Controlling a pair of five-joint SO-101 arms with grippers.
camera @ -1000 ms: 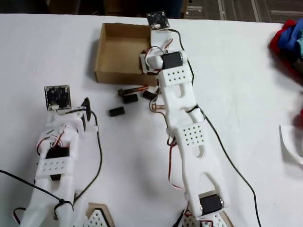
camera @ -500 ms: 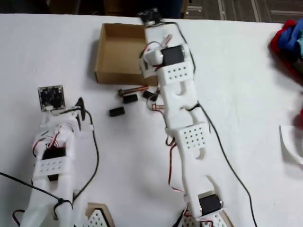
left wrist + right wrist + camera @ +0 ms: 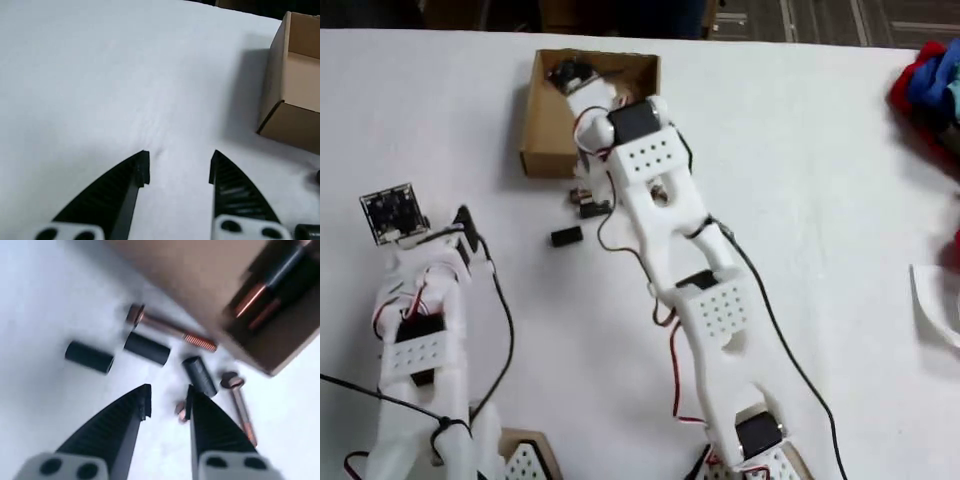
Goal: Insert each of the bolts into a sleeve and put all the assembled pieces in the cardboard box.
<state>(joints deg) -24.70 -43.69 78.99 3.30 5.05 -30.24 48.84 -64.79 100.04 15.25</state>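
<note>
- Ahead of the left jaws, which stand apart, the counter (image 3: 100, 75) is bare as far as the box (image 3: 295, 95).
- The right arm (image 3: 660, 200) lies across mid-counter and over the box's near-right corner, blocking entry there; the box's near-left part is open from above.
- Before the box wall, two sleeves (image 3: 147, 348) and a bolt (image 3: 170, 330) crowd close, with narrow gaps.
- One lone sleeve (image 3: 89, 356) has bare counter around it.
- A third sleeve (image 3: 200, 375) and second bolt (image 3: 240, 402) lie just beside one right jaw; between the parted tips sits a small coppery piece (image 3: 181, 411), perhaps a bolt head.
- Beyond the right arm, the counter is wide and free up to the cloth (image 3: 925, 80).
</note>
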